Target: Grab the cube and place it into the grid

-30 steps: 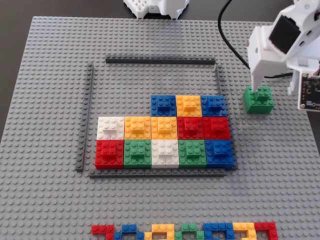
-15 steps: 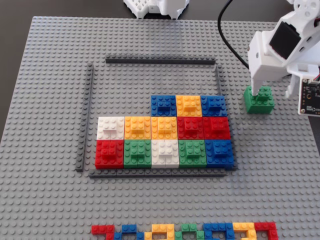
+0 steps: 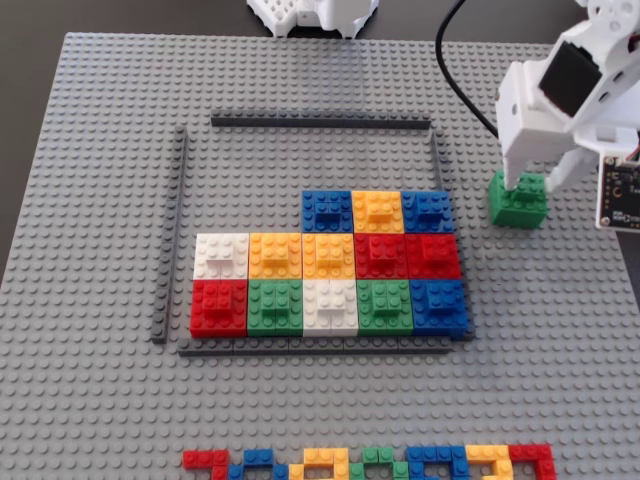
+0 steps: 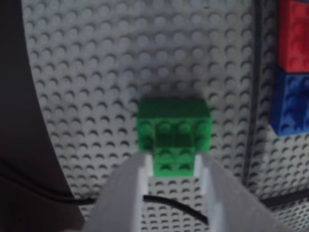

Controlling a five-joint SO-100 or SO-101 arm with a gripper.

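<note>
The green cube [image 3: 518, 203] stands on the grey baseplate [image 3: 100, 200], just outside the right strip of the grid [image 3: 320, 122] in the fixed view. My white gripper [image 3: 533, 182] comes down on it from above. In the wrist view the cube [image 4: 174, 121] sits just beyond my gripper [image 4: 175, 162]. The two fingers press against both sides of the small brick on top of it. The cube seems to rest on the plate. The grid holds two full rows of coloured blocks and three more blocks above them.
The grid's right strip [image 4: 253, 96] and its red [image 4: 294, 34] and blue [image 4: 292, 106] blocks lie right of the cube in the wrist view. A line of small flat bricks [image 3: 370, 462] runs along the front edge. A black cable [image 3: 460, 90] hangs beside the arm.
</note>
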